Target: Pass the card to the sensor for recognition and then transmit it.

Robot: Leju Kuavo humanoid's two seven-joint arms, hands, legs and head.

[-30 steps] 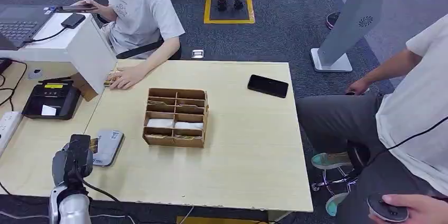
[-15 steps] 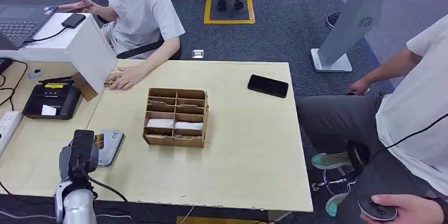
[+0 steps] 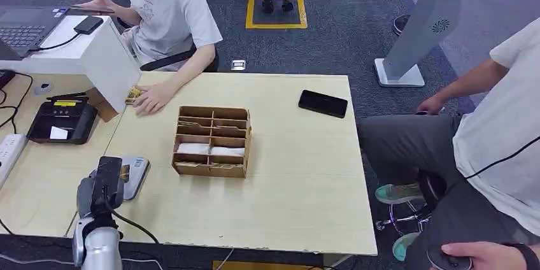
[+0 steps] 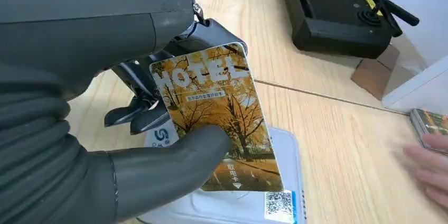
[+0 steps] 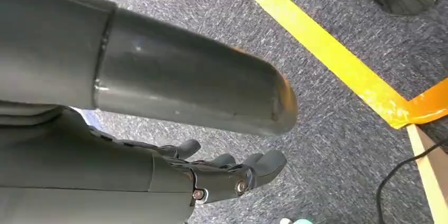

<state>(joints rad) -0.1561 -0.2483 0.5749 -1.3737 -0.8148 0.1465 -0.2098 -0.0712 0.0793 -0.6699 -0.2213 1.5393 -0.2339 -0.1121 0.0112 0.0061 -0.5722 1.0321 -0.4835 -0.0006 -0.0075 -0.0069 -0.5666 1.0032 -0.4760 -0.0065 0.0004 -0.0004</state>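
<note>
My left robot hand [image 4: 132,145] grips the card [image 4: 219,115] (yellow, marked HOTEL) just over the sensor [image 4: 232,203] on the tabletop [image 4: 327,145]; my right robot hand [image 5: 211,174] hangs empty, fingers loosely apart.

The card [image 4: 216,123] sits above the sensor [image 3: 132,176], left of the wooden organizer [image 3: 212,141].

Card [image 4: 216,115] in my grey left hand [image 4: 105,129]: golden-yellow autumn-tree print. Sensor [image 4: 285,182]: pale grey-white. Table [image 3: 299,168]: light wood. Phone [image 3: 323,103]: black.
</note>
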